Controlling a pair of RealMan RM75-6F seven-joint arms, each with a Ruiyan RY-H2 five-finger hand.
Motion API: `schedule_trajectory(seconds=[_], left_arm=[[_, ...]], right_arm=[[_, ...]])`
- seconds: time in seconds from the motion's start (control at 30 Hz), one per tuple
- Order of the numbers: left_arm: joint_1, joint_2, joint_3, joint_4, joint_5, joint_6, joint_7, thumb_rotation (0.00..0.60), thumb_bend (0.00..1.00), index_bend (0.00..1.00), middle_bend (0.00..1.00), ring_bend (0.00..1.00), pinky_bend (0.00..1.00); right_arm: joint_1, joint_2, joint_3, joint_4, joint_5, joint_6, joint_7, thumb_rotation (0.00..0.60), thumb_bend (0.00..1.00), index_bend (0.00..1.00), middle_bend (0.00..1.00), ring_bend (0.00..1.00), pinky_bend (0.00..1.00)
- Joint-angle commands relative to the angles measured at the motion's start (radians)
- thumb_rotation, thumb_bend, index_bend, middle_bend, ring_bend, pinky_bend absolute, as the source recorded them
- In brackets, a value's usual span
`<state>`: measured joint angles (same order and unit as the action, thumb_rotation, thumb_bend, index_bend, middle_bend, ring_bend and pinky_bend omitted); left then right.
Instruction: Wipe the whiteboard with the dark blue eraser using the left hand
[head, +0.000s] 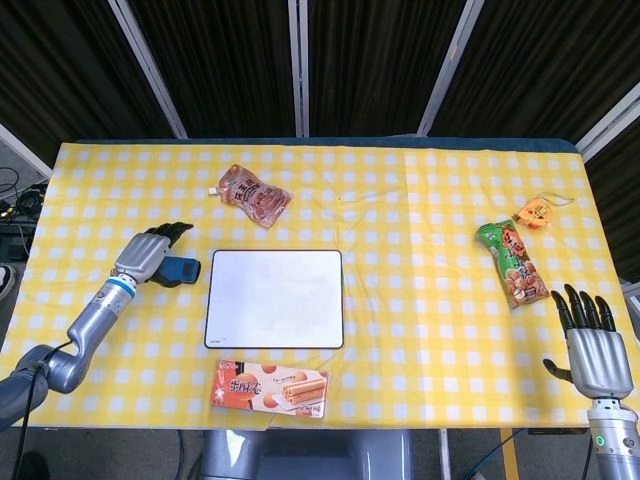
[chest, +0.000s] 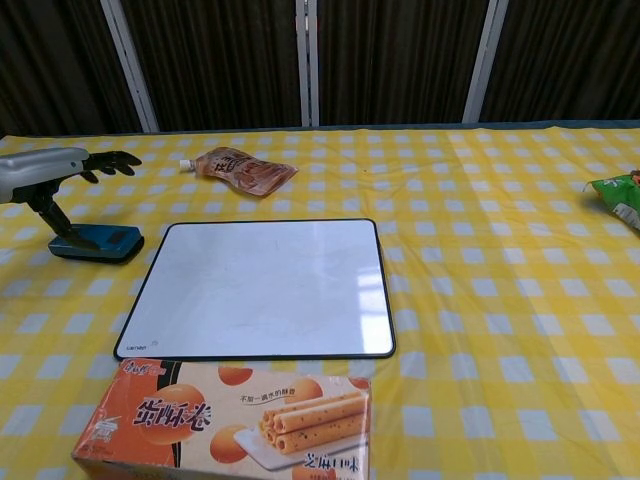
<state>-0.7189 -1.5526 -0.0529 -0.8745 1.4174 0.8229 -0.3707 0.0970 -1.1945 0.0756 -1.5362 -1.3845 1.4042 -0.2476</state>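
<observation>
The dark blue eraser (head: 181, 270) (chest: 98, 243) lies flat on the yellow checked cloth, just left of the whiteboard's far left corner. The whiteboard (head: 275, 298) (chest: 262, 285) is white and shows no marks. My left hand (head: 148, 254) (chest: 52, 176) hovers over the eraser's left end with its fingers (chest: 110, 160) spread out above it. Only the thumb reaches down towards the eraser, and I cannot tell whether it touches. My right hand (head: 592, 347) stands at the table's near right corner, fingers straight and apart, holding nothing. The chest view does not show it.
A brown snack pouch (head: 255, 195) (chest: 243, 170) lies beyond the board. An orange biscuit box (head: 268, 388) (chest: 230, 425) sits at the near edge in front of the board. A green snack bag (head: 512, 262) (chest: 618, 195) and a small orange item (head: 535, 212) lie far right.
</observation>
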Motion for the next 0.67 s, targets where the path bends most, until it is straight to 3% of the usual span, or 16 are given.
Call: schedule_trajectory(seconds=[0.03,0.2,0.4,0.67], left_arm=[[0.051,0.078,-0.020,-0.096,-0.020,0.077,-0.009,0.600,0.00,0.00,0.00,0.00,0.00],[0.171,0.228,-0.052,-0.391,-0.170,0.204,0.260,0.600,0.00,0.00,0.00,0.00,0.00],[0.313,0.385,-0.043,-0.747,-0.299,0.415,0.545,0.600,0.00,0.00,0.00,0.00,0.00],[0.430,0.459,-0.008,-0.909,-0.233,0.598,0.599,0.600,0.00,0.00,0.00,0.00,0.00]], right_arm=[[-0.002,0.008,0.000,-0.011,-0.010,0.010,0.011,0.600,0.00,0.00,0.00,0.00,0.00],[-0.010,0.029,-0.002,-0.028,-0.028,0.030,0.039,0.600,0.00,0.00,0.00,0.00,0.00],[-0.015,0.045,-0.002,-0.034,-0.041,0.041,0.071,0.600,0.00,0.00,0.00,0.00,0.00],[-0.016,0.056,-0.002,-0.040,-0.057,0.050,0.092,0.600,0.00,0.00,0.00,0.00,0.00]])
